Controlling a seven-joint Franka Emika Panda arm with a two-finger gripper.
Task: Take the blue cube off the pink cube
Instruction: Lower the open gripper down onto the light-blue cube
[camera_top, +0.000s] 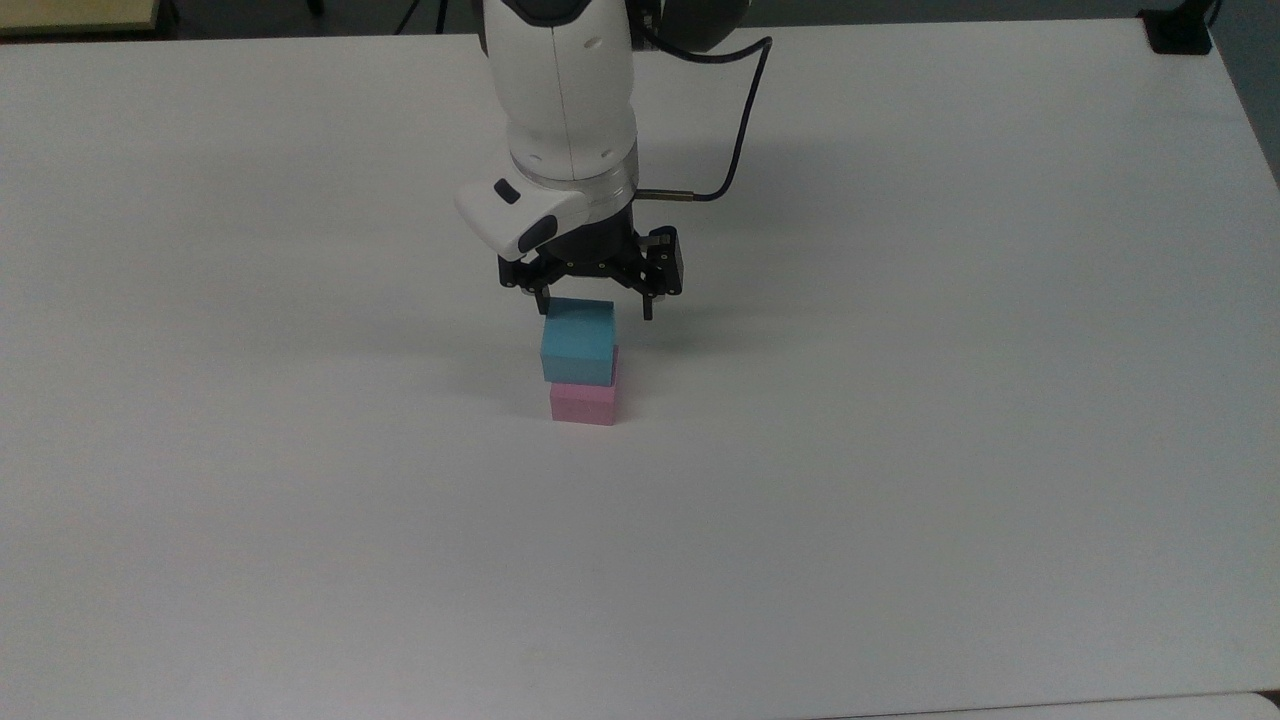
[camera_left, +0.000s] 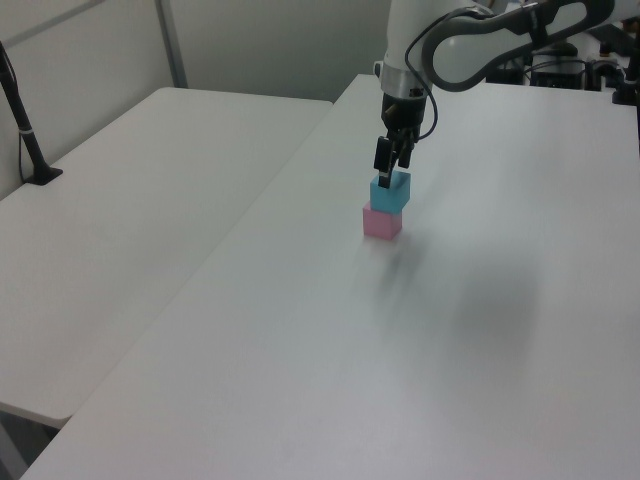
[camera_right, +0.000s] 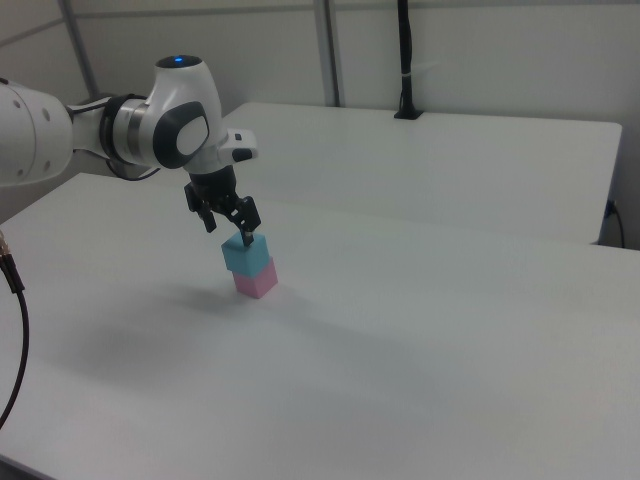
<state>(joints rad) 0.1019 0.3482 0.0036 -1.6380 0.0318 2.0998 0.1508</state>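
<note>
A wide white table (camera_top: 900, 450) is seen, bare around a two-cube stack near its middle, and the arm (camera_top: 560, 90) reaches in from the far edge in the top view. The pink cube (camera_top: 583, 403) rests on the table surface, and the blue cube (camera_top: 578, 345) sits on top of it, set slightly toward the top view's left so that a thin strip of pink is exposed along the top view's right. The gripper (camera_top: 596, 308) is held just above and slightly beyond the far edge of the blue cube, pointed downward, with its fingers spread wider than the cube and nothing held between them. In the top view one fingertip is placed at the cube's far left corner and the other off its far right side; in the right view the tips appear level with the cube's top face or barely above it, and contact cannot be ruled out. The blue cube is therefore judged to lie directly below and a little nearer than the gripper, so a short nearward shift and a descent would be needed for the fingers to straddle its left and right faces.
</note>
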